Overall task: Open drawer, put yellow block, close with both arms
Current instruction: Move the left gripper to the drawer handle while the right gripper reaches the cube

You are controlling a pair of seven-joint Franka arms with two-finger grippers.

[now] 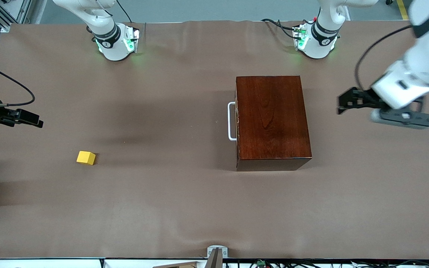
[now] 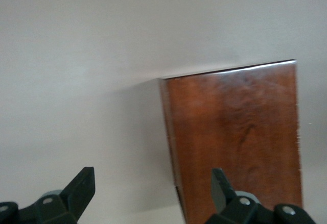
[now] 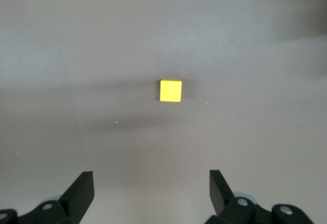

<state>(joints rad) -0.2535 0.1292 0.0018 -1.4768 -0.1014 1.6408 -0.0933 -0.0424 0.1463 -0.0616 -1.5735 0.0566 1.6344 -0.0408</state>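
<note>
The dark reddish-brown wooden box point(image 1: 272, 121) stands on the table toward the left arm's end. Its drawer is shut, and the white U-shaped handle point(image 1: 231, 121) faces the right arm's end. The box also shows in the left wrist view point(image 2: 240, 132). The yellow block point(image 1: 86, 158) lies on the table toward the right arm's end and shows in the right wrist view point(image 3: 170, 90). My left gripper point(image 1: 341, 103) is open and empty, over the table beside the box's back point(image 2: 153, 183). My right gripper point(image 1: 38, 122) is open and empty, over the table near the block point(image 3: 152, 185).
The brown table cover point(image 1: 169, 193) lies flat with slight wrinkles. The arms' green-lit bases point(image 1: 117, 42) point(image 1: 313, 41) stand along the table's edge farthest from the front camera. A small mount point(image 1: 217, 253) sits at the table's near edge.
</note>
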